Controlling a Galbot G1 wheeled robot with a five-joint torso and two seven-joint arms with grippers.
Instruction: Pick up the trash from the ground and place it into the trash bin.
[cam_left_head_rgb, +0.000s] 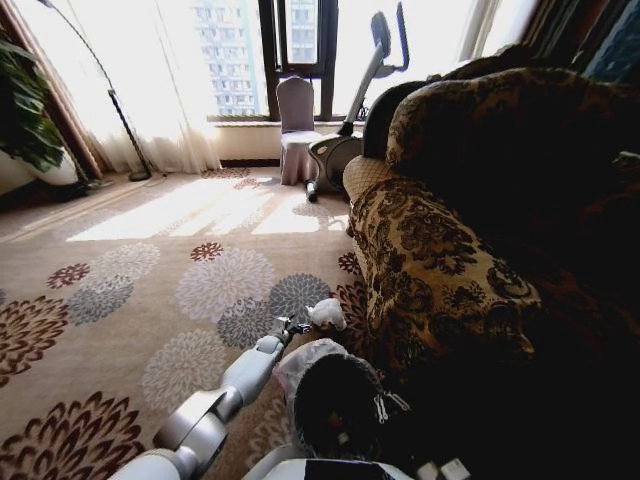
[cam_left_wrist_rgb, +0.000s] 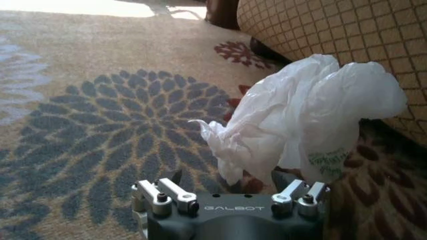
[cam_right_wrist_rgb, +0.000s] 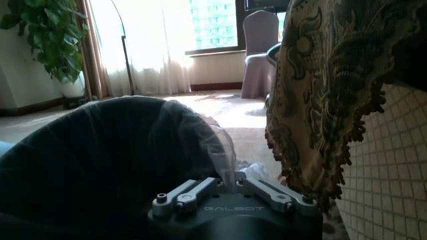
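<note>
Fingers of my left gripper (cam_left_wrist_rgb: 230, 184) stand wide, just short of the bag (cam_left_wrist_rgb: 307, 117) on the carpet beside the sofa (cam_left_wrist_rgb: 347, 40). Right gripper (cam_right_wrist_rgb: 230, 186) pinches the bin (cam_right_wrist_rgb: 100, 155) rim. Pickup step: I judge closing comes next.

The right gripper (cam_right_wrist_rgb: 230, 176) pinches the rim of the trash bin (cam_right_wrist_rgb: 100, 160) beside the patterned sofa cover (cam_right_wrist_rgb: 327, 100).
</note>
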